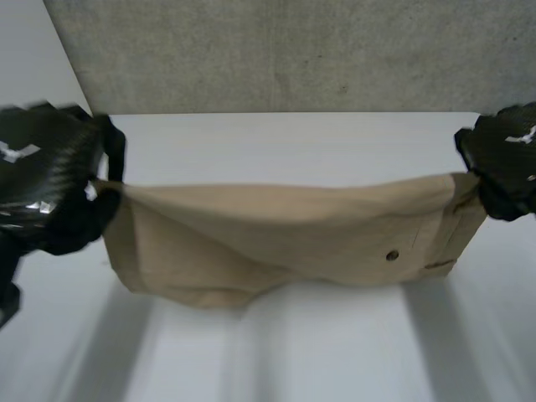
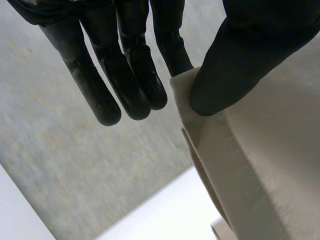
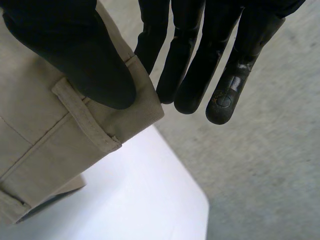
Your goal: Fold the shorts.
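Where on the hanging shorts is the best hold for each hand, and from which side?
The two upper corners, each hand coming in from its own outer end. The shorts hang as one wide strip, so end pinches should spread the top edge. The right hand pinches the waistband corner by a belt loop, thumb against fingers; the left hand pinches the opposite corner likewise.

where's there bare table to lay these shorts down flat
The white table is bare on the near side of the beige cloth shorts, and in a strip between them and the grey wall. Crowded at the shorts' ends, where the black left hand and right hand pinch corners.
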